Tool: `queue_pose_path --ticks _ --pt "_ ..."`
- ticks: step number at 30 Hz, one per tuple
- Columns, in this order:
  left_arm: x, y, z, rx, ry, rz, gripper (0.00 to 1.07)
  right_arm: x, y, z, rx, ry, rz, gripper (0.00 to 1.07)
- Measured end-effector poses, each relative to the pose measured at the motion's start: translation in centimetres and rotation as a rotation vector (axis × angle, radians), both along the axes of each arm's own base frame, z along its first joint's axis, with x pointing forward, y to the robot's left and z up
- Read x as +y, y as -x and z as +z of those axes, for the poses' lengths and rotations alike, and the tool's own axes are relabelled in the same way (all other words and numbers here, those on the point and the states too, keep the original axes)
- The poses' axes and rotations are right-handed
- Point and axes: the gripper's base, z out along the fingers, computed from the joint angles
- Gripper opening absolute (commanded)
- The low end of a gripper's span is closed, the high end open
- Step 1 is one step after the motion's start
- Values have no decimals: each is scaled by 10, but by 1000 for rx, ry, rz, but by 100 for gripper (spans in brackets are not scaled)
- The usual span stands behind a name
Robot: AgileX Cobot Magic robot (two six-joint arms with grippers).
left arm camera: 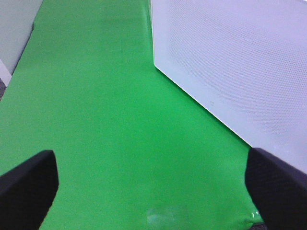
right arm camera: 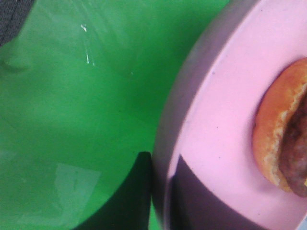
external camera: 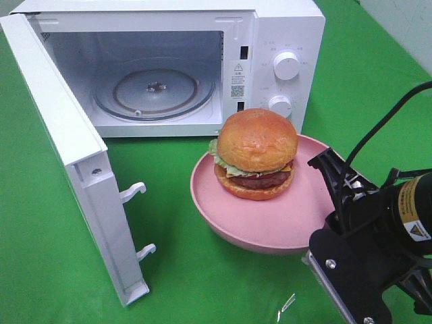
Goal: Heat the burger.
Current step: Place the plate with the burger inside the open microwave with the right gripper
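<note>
With the right pincer (right arm camera: 160,196) clenched on the rim of the shallow round pink plate (external camera: 283,226), one finger outside and one on the inner face, the step in hand is judged to be the carry toward the oven. The tall round burger (external camera: 257,154), with glossy orange-brown bun, green lettuce and dark patty, rests on that plate, off centre toward the oven. The plate is held above the green worktop (external camera: 54,270), just in front of the white box-shaped microwave oven (external camera: 283,27). The white hinged door (external camera: 74,155) stands wide open, exposing the glass turntable (external camera: 154,91).

Next move: hold the plate level, carry it across into the cavity and set it on the turntable. A one-sided rim grip may let it tilt.

Orientation: the burger stands upright, crown uppermost. Its long axis is vertical, through the stacked layers; being round, it has no heading.

The left pincer (left arm camera: 153,187) is released, jaws wide, above the worktop beside the door.
</note>
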Motion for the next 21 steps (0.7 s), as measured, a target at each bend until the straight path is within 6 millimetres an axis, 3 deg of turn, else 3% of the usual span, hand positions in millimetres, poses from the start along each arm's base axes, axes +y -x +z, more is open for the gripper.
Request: queue_pose_path --ticks 21 --pt "0 0 0 0 0 0 98 -9 -14 3 1 -111 16 3"
